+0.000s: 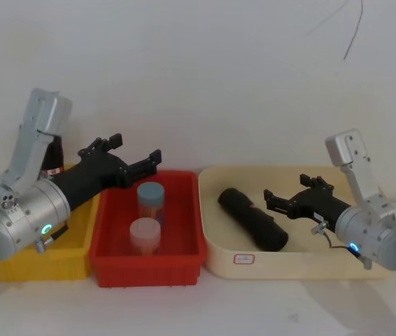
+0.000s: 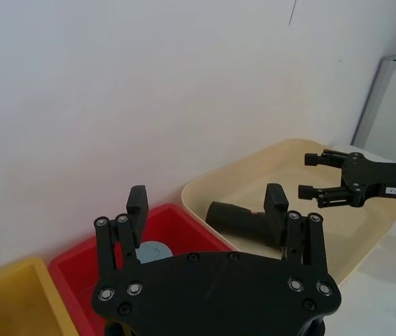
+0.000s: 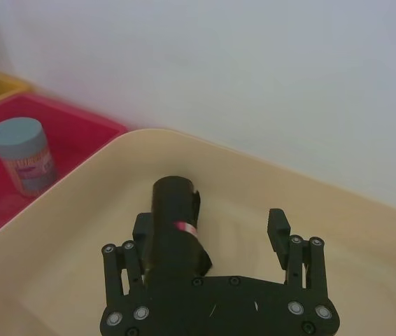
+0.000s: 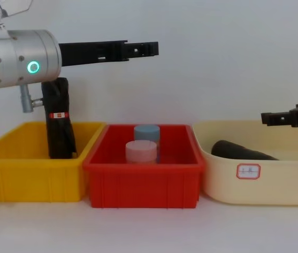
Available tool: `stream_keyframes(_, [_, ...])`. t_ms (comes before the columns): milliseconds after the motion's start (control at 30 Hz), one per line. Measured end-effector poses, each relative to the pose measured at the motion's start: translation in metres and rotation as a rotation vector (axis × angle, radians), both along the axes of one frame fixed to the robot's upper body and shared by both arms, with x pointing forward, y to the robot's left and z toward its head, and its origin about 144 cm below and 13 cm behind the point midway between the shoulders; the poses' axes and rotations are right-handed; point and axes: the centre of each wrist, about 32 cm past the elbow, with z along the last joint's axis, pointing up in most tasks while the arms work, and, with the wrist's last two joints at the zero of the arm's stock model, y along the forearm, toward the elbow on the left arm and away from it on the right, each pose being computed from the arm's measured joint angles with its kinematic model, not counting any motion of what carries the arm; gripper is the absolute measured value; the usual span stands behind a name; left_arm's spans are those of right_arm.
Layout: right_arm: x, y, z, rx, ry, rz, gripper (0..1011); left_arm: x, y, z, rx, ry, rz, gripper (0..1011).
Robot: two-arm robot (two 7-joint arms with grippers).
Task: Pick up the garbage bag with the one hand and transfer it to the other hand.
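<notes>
The garbage bag (image 1: 252,218) (image 4: 241,151) is a matte black roll lying on its side in the cream tray (image 1: 289,262). My right gripper (image 1: 287,190) (image 4: 267,117), on the arm with the blue ring, hovers open over the tray, just right of the bag and above it. In the right wrist view the bag (image 3: 173,224) lies below one finger of the right gripper (image 3: 210,224), with nothing held. My left gripper (image 1: 135,148) (image 2: 206,203), on the arm with the green ring, is open and empty, raised above the red bin (image 1: 184,175).
The red bin holds a blue-lidded canister (image 1: 150,196) and a pink one (image 1: 145,234). A yellow bin (image 1: 37,262) at the left holds an upright black roll with a red-and-white label band (image 4: 59,118). A white wall stands close behind.
</notes>
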Motion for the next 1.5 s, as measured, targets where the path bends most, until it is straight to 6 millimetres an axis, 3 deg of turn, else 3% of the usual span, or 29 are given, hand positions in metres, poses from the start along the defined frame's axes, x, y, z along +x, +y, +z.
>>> stream_keyframes(433, [0.000, 0.003, 0.002, -0.008, 0.013, 0.014, 999, -0.003, 0.005, -0.005, -0.010, 0.012, 0.040, 1002])
stream_keyframes(833, [0.011, 0.030, 0.015, -0.047, 0.099, 0.120, 999, -0.011, 0.018, -0.020, -0.031, 0.064, 0.177, 1002])
stream_keyframes(1500, [0.023, 0.060, 0.066, -0.188, 0.147, 0.246, 1000, -0.021, 0.041, -0.040, -0.040, 0.129, 0.351, 1002])
